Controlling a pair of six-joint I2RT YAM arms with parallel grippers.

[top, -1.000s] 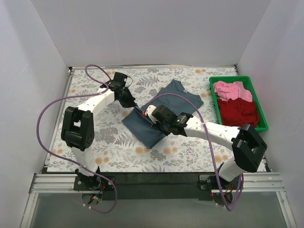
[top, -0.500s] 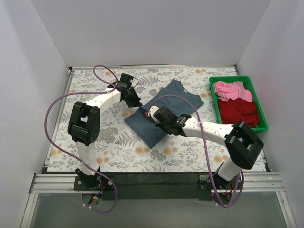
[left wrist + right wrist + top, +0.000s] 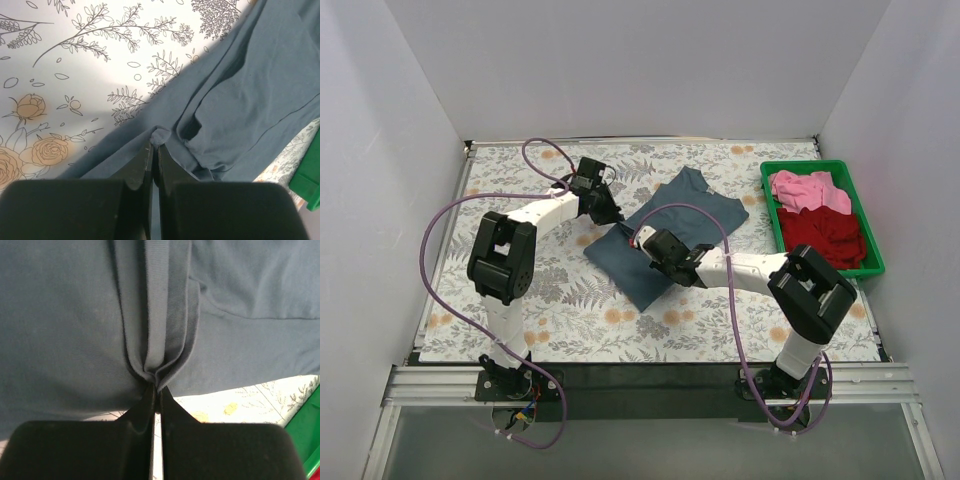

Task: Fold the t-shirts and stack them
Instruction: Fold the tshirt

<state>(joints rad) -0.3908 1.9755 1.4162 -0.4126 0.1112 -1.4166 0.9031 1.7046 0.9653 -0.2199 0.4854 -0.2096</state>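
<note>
Looking first at the slate blue-grey t-shirt (image 3: 698, 208): it lies partly folded on the floral table cover (image 3: 550, 290), a slanted shape in the middle of the overhead frame, running from lower left to upper right. Both arms reach in over its left half. From above I see only the two wrists crowded over the cloth, and I can't read the jaws from there.

The wrist cameras settle it. In the left wrist view, the left gripper (image 3: 155, 146) has its fingers pressed together on a small nub of the shirt's edge, right where cloth meets printed cover. Creases run away toward the upper right of that frame. In the right wrist view, the right gripper (image 3: 156, 390) is also clamped narrow, on a bunch of pleats gathered at the shirt's edge. Cloth fills nearly the whole frame, with a sliver of the cover at the lower right.

Only the overhead view shows the pink t-shirt (image 3: 800, 190) and the dark red t-shirt (image 3: 822, 236) in full. Both are crumpled in the green bin (image 3: 805, 164) at the right of the frame, pink above red, well apart from both claws. Each wrist view catches a green corner of the bin at its lower right edge. Purple cables (image 3: 440, 222) loop off the arms.
</note>
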